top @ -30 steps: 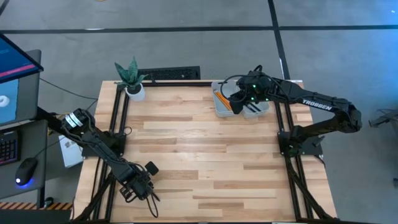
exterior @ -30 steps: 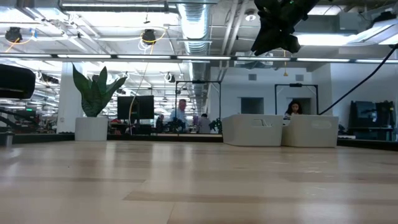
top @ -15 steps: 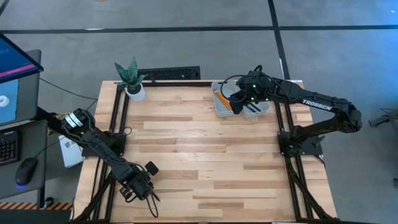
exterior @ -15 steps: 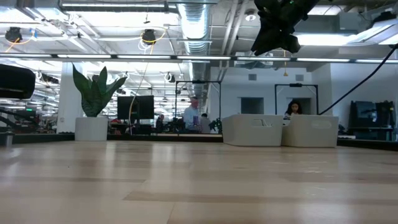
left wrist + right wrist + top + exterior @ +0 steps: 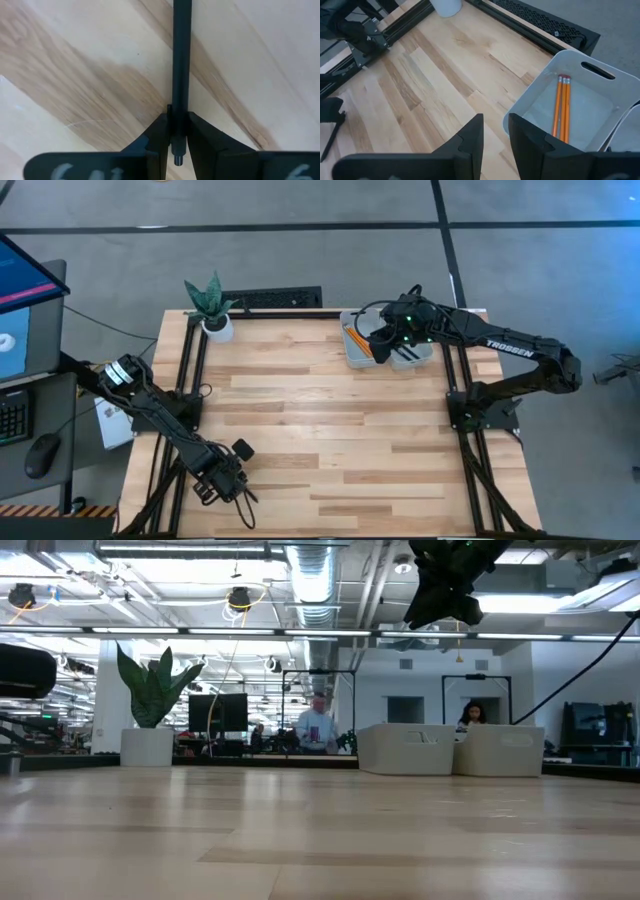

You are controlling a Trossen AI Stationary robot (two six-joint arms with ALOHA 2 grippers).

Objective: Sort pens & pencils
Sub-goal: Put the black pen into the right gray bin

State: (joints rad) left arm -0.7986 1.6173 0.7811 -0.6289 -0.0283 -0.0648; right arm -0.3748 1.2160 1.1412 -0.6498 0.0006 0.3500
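Note:
My left gripper (image 5: pixel 228 480) (image 5: pixel 178 120) is low at the table's near left corner, shut on a black pen (image 5: pixel 181 60). That pen also shows in the right wrist view (image 5: pixel 327 145), far off. My right gripper (image 5: pixel 383 345) (image 5: pixel 496 122) hovers above two white bins at the far right. Its fingers are a little apart and hold nothing. Orange pencils (image 5: pixel 561 107) lie flat on the floor of the left bin (image 5: pixel 352 345). What lies in the right bin (image 5: pixel 412 355) is mostly hidden by the arm. My left gripper pinches the black pen near its back end (image 5: pixel 178 142) between the two fingers. A short stub of the pen (image 5: pixel 178 159) sticks out behind them. The pen runs across the fingers, its long part out to one side. Whether it is clear of the table, I cannot tell.
A potted plant (image 5: pixel 212 305) (image 5: pixel 150 705) stands at the far left corner. The two bins (image 5: pixel 405 750) (image 5: pixel 500 752) sit side by side at the far edge. Bare wood (image 5: pixel 330 430) spreads between the arms. People show in the room behind the table.

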